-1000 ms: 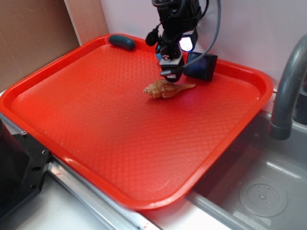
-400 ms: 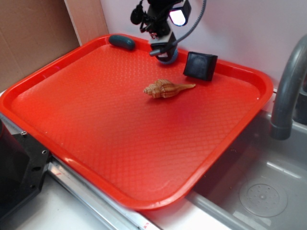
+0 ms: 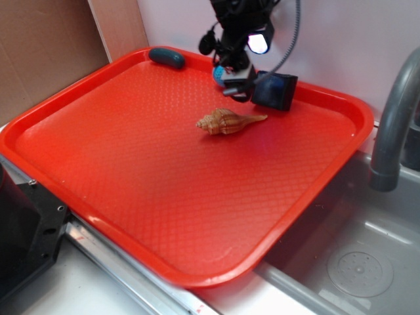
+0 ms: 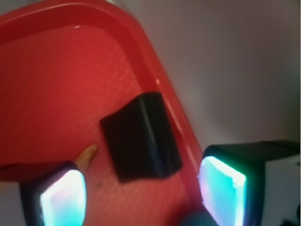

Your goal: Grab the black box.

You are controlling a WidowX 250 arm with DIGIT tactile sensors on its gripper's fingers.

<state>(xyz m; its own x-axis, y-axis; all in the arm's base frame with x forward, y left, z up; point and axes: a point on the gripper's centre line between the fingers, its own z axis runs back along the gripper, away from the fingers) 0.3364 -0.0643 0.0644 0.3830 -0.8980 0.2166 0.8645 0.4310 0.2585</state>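
Note:
The black box point(image 3: 276, 90) stands at the far right of the red tray point(image 3: 164, 190), close to its back rim. My gripper point(image 3: 239, 88) hangs just left of the box, low over the tray, open and empty. In the wrist view the black box point(image 4: 141, 137) lies ahead of the jaws and centred between them, against the tray's rim point(image 4: 162, 89). The two lit fingertips point(image 4: 63, 197) stand wide apart on either side, short of the box.
A brown seashell point(image 3: 227, 121) lies just in front of my gripper; its tip shows in the wrist view point(image 4: 87, 156). A dark teal oblong thing point(image 3: 166, 57) sits at the tray's far left corner. Something small and blue point(image 3: 217, 72) shows behind my gripper. A grey faucet point(image 3: 394, 118) and sink are at the right.
My gripper went up and left away from the box, then came back right and down beside it. The box and the seashell have not moved.

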